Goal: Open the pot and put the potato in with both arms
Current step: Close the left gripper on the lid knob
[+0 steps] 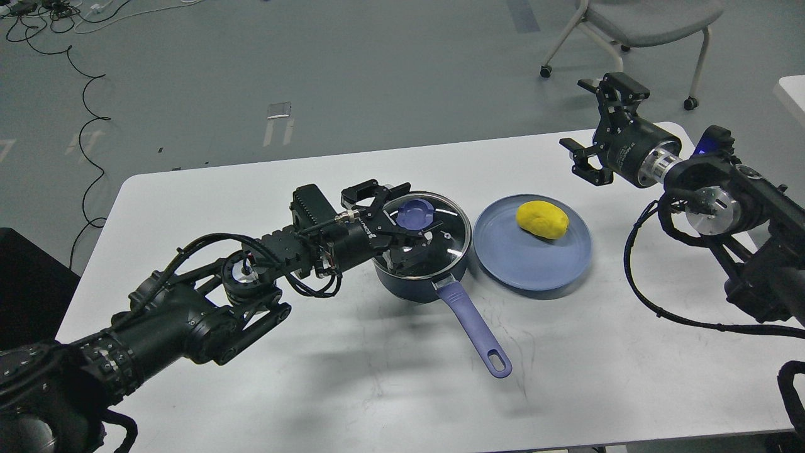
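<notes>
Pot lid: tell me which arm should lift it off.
Left. The left gripper is already over the glass lid, its fingers open around the purple knob on the pot. The right gripper is open and raised beyond the plate with the potato.

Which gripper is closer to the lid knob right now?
Left. The left gripper is over the glass lid, fingers open around the purple knob. The right gripper hangs open far off, beyond the plate.
</notes>
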